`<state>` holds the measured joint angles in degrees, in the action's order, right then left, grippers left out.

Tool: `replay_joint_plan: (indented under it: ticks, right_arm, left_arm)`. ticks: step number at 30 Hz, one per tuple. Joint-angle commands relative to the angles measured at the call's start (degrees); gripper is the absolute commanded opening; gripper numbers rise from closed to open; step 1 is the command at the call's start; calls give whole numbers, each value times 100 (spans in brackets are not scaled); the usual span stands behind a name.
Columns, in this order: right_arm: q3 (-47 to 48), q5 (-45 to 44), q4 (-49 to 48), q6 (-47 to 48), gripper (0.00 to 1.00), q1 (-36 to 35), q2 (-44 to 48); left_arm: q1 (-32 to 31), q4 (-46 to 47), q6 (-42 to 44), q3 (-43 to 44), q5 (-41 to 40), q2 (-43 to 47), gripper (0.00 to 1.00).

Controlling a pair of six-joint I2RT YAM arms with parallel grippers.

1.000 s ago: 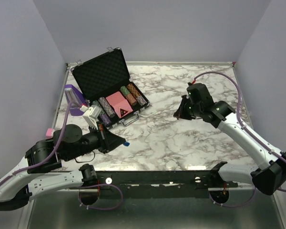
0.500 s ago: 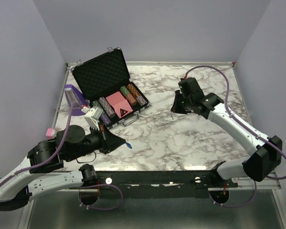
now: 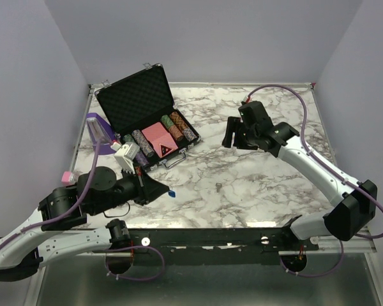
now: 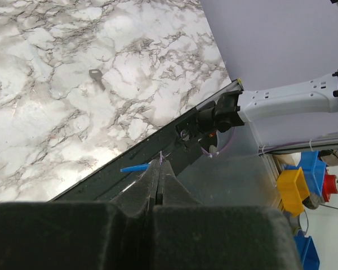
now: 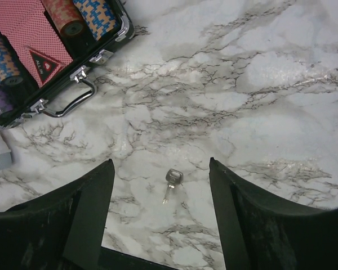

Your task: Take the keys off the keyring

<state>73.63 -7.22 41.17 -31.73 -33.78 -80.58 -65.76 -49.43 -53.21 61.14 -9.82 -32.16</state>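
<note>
One small silvery key [image 5: 172, 183] lies flat on the marble, free of the ring, and shows in the left wrist view as a grey key [image 4: 96, 76]. My right gripper [image 5: 161, 163] hangs above it, open, fingers either side and nothing between them; from above the right gripper [image 3: 229, 138] is at mid-table. My left gripper [image 4: 159, 163] is shut on the keyring's thin wire [image 4: 160, 157], and the blue tag [image 4: 135, 167] sticks out to one side. In the top view the left gripper [image 3: 164, 189] is near the front edge, the blue tag [image 3: 171, 194] at its tip.
An open black case [image 3: 135, 102] with poker chips and a red card deck stands at the back left; its handle [image 5: 73, 104] faces the table's middle. A purple object [image 3: 98, 132] sits by the left edge.
My right gripper went from shut to open and drifted left and away from the front edge. The key now lies loose beneath it. The left arm has hardly moved.
</note>
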Motion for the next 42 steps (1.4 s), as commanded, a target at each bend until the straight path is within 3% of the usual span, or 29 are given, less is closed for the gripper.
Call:
replay_joint_plan:
  ticks: [1,7,17,30,42]
  right_arm:
    - [-181,247,-161,52,80,12,366]
    - [-480,617,-338,-27,100,12,876]
    - [-1192,819,-197,-343,100,12,1790]
    - [-1482,538,251,-738,100,12,2722]
    - [-1544,678,427,-826,100,12,2995]
  left_arm:
    - [-16,3,-14,-24,-90,-88,0]
    - [-25,65,21,20,-46,-264,0]
    - [62,354,240,-76,-178,-905,0]
    - [1495,1462,786,-6,1720,-2838,0]
    - [1917,1752,1006,609,2072,-4262,0]
